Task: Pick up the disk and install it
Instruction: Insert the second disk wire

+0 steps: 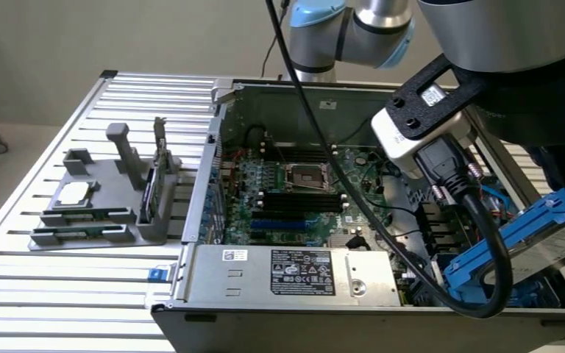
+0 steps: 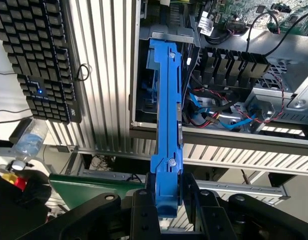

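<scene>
The disk [image 1: 523, 254] is held by the gripper [image 2: 167, 197]: in the wrist view its blue carrier rail is seen edge-on, clamped between the 2 black fingers [image 2: 141, 207], which are closed narrowly on its near end. The rail runs straight away from the gripper toward the 12 o'clock side of that picture, and its far end is seen against the dark drive bay [image 2: 143, 95] of the open computer case [image 1: 263, 290].

In the exterior view the disk is seen at about 4 o'clock from the frame's centre, tilted, with its blue rails low over the case's corner at the exterior view's right. It is carried above the case and whether it touches the bay cannot be told. The arm [image 1: 499, 44] fills the 1 o'clock part of the view, and a thick black cable [image 1: 484, 243] loops down in front of the disk.

Inside the case the motherboard [image 1: 293, 195] is exposed, with the silver power supply [image 1: 293, 273] at 6 o'clock of it. At 9 o'clock of the case, a grey fixture [image 1: 101, 213] stands on the slatted metal table [image 1: 57, 294], well apart from the disk.

In the wrist view a black keyboard [image 2: 36, 55] lies at about 10 o'clock and a plastic bottle [image 2: 28, 142] at 8 o'clock, both beside the table.
</scene>
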Tool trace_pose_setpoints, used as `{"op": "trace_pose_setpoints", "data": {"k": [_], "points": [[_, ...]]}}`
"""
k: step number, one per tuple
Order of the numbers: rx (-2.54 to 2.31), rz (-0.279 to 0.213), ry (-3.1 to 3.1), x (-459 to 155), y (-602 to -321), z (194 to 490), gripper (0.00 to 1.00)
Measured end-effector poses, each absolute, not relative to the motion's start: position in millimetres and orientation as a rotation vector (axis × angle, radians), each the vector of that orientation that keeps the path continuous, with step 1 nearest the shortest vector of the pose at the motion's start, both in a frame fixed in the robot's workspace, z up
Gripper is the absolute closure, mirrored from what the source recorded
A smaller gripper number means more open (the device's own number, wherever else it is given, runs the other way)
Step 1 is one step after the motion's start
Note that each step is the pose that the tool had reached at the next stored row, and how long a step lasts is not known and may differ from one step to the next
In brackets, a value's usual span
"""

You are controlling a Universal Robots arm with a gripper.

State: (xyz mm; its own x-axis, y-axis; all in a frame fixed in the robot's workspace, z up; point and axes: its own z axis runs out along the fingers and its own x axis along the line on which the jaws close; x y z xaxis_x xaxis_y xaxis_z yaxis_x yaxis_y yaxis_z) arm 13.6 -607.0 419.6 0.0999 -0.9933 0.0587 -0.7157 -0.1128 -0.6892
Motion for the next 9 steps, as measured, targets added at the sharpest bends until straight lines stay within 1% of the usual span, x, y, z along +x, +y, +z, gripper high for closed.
{"op": "trace_pose_setpoints", "data": {"k": [4,5,9], "points": [[-1.886,-0.732,1.666,13.2,-607.0,419.6,0.64],[-1.886,-0.732,1.666,13.2,-607.0,419.6,0.58],[-1.886,-0.732,1.665,12.9,-607.0,419.6,0.58]]}}
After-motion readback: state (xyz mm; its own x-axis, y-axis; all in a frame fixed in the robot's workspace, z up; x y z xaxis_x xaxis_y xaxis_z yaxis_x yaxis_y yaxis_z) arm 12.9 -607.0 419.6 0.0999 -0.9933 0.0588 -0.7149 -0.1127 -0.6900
